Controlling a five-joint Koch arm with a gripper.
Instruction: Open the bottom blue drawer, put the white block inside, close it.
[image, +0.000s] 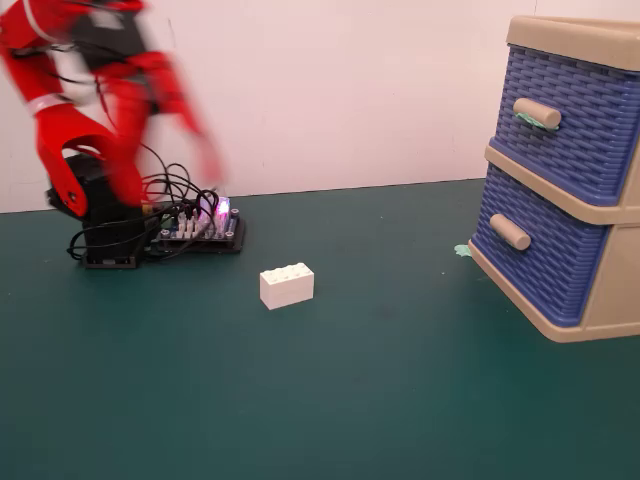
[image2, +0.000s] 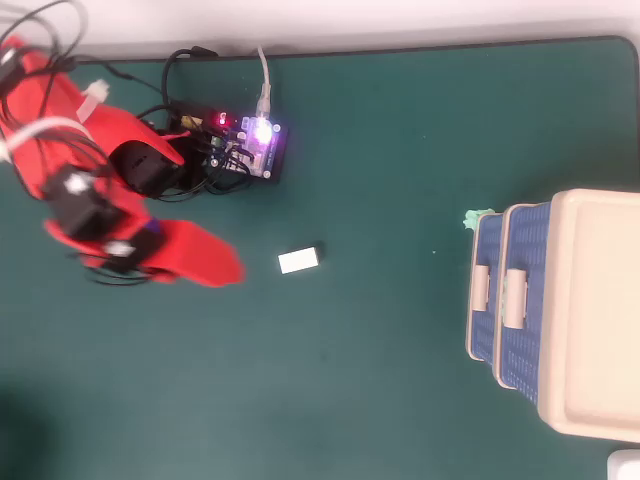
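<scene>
Dark green matting (image: 330, 400) covers the table and meets a plain white wall (image: 340, 90) at the back. Broad bare mat lies between the white block (image: 287, 285) and the drawer unit (image: 600, 40) at the right edge of the fixed view. That block sits flat, studs up, in mid-table, alone. The bottom blue drawer (image: 545, 255) is shut, its plain beige handle (image: 510, 232) facing the open floor; a second blue drawer (image: 585, 115) above it is shut too. From overhead the red arm (image2: 70, 150) reaches out at the left, blurred, its gripper (image2: 215, 265) ending near the block but apart from it. Its jaws stand part open. A lit circuit board (image2: 250, 150) rests beside the arm's base.
</scene>
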